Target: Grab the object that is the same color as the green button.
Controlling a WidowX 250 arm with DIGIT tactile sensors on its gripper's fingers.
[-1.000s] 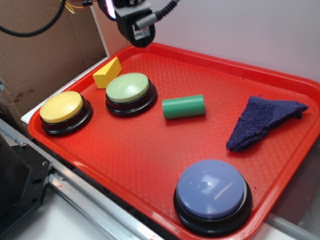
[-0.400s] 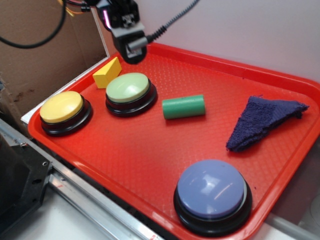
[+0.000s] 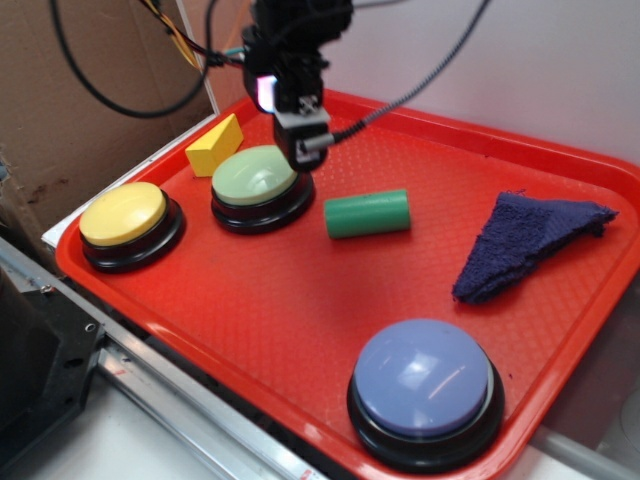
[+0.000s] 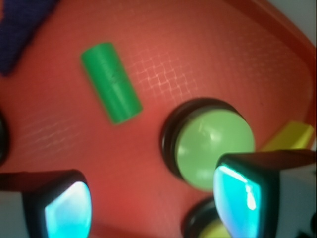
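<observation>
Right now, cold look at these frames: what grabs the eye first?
The bright red tray fills the exterior view, with three dome buttons on it: the big blue-purple button nearest the camera, the yellow button at the left, and the green button beside it. The gripper, jaws apart, hangs by the green button's right edge, short of the green cylinder at mid-tray. A crumpled dark blue cloth sits at the right.

Black robot arm reaches in from top of exterior view, wrist angled downward, cables trailing behind. Black two-finger gripper [image 3: 304,150] hangs low, held clear of any contact. Wrist view: two black fingers [image 4: 250,193] with glowing cyan pads stand well apart, nothing between them.
</observation>
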